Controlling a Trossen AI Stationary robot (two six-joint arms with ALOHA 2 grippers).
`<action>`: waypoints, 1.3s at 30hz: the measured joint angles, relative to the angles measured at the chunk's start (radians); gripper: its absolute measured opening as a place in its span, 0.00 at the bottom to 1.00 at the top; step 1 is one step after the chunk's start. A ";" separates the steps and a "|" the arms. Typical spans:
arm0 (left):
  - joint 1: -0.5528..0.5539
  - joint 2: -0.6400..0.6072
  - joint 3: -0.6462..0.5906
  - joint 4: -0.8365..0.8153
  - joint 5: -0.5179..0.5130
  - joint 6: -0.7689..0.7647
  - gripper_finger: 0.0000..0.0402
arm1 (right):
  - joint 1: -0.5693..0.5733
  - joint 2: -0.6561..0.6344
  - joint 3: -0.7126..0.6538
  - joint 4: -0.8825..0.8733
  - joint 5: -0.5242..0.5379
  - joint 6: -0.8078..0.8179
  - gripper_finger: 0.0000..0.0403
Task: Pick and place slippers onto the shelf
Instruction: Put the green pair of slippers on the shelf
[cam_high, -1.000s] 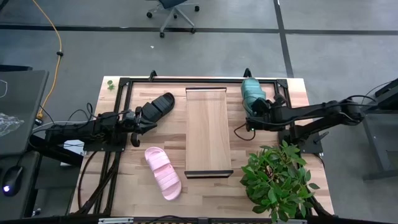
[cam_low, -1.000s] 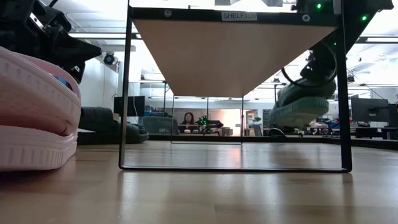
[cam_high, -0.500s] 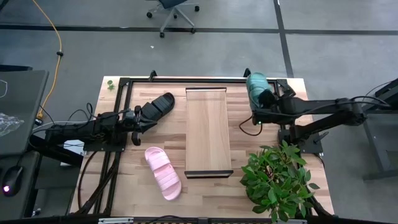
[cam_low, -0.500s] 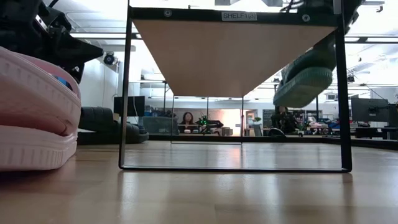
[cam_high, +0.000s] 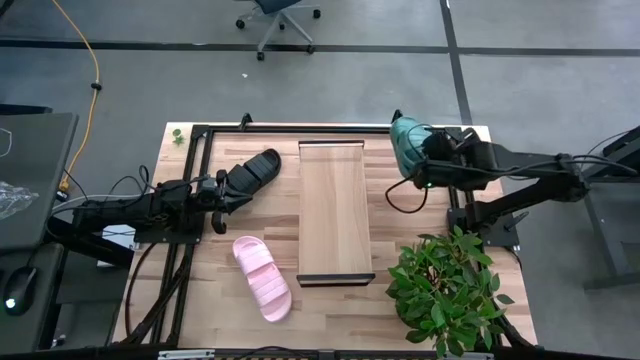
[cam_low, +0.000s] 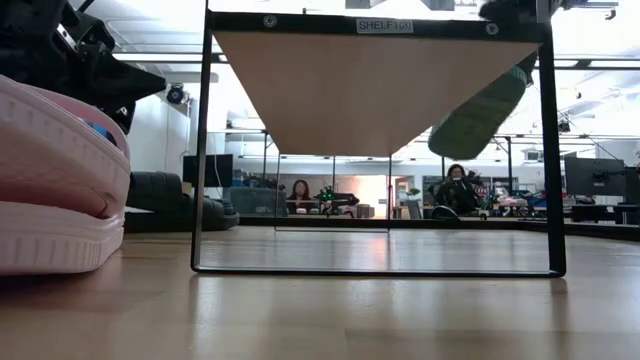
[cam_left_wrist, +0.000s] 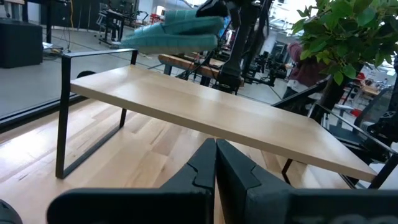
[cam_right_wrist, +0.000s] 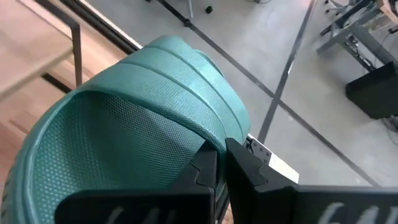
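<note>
I'm holding the teal slipper (cam_high: 405, 146) in the right gripper (cam_high: 428, 165) (jaws clenched) upper right, beside the "SHELF" tagged shelf (cam_high: 335, 210); left gripper (cam_left_wrist: 216, 163) jaws are pressed together.

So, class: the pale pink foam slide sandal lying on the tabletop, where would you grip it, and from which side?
Grip the pale pink foam slide sandal by its ribbed strap, coming from straight above. It lies flat, sole down, so the raised strap arches clear of the footbed and likely lets a finger slip under it. The left gripper waits nearest, by the black slide sandal.

We see the long light-wood shelf (cam_high: 335, 210) top bare; the leafy green potted plant (cam_high: 445, 290) crowds its right near corner.
</note>
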 joint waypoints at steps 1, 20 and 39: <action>0.000 0.000 0.000 0.000 0.000 0.000 0.00 | 0.000 0.000 0.020 -0.009 0.000 0.000 0.00; 0.000 0.000 0.000 -0.001 0.000 0.010 0.00 | 0.000 0.000 0.260 -0.029 -0.096 -0.044 0.00; 0.000 0.000 0.000 -0.001 0.000 0.011 0.00 | 0.000 0.005 0.262 0.188 -0.129 -0.472 0.00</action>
